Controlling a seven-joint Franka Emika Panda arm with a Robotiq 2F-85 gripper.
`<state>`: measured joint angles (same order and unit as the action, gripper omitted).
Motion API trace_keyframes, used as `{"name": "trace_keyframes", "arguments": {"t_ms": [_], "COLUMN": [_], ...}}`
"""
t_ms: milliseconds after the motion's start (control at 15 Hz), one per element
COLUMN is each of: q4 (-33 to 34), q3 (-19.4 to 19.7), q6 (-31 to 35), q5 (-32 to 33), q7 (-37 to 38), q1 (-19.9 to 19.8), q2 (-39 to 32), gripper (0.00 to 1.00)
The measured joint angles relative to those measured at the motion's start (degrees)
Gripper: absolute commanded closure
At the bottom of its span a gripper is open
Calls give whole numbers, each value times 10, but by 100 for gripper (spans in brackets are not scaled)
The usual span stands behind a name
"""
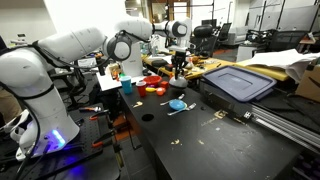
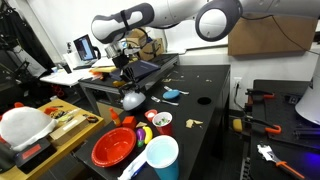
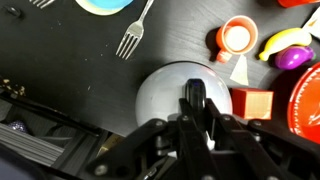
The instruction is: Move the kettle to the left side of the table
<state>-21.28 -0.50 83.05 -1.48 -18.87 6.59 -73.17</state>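
The grey metal kettle [image 3: 160,95] fills the middle of the wrist view, its dark arched handle running between my fingers. My gripper [image 3: 193,108] is shut on that handle from above. In an exterior view the kettle [image 2: 131,98] hangs under my gripper [image 2: 127,80] near one edge of the black table [image 2: 205,100]. I cannot tell whether it touches the top. In an exterior view my gripper [image 1: 178,68] stands over the far part of the table [image 1: 200,140]; the kettle can be seen just under it there.
A fork [image 3: 130,35], a blue plate [image 2: 172,95], an orange cup [image 3: 237,38], an orange block [image 3: 255,103] and toy fruit [image 3: 288,48] lie near the kettle. A grey-blue bin lid [image 1: 240,80] lies farther along. A red bowl [image 2: 113,147] and a blue cup [image 2: 160,155] stand on the black table.
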Motion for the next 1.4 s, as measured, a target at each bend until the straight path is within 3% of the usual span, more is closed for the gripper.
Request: {"name": "trace_keyframes", "arguments": {"t_ms": [333,400,467,733,1000,1400], "q4": [1,1,1,3,6,7], "q3": [7,7,8,16,28,46], "q6": [73,78,81,71,6,-58], "q5": [20,24,27,42,66,95], "q7": [-24,-25,-25,-44,-45,-43], "q1": [-2,-2,-3,-3,-1,2], "q2": [-25,-25,-26,-26,-12,31], "gripper": [95,57,56,27,1,0]}}
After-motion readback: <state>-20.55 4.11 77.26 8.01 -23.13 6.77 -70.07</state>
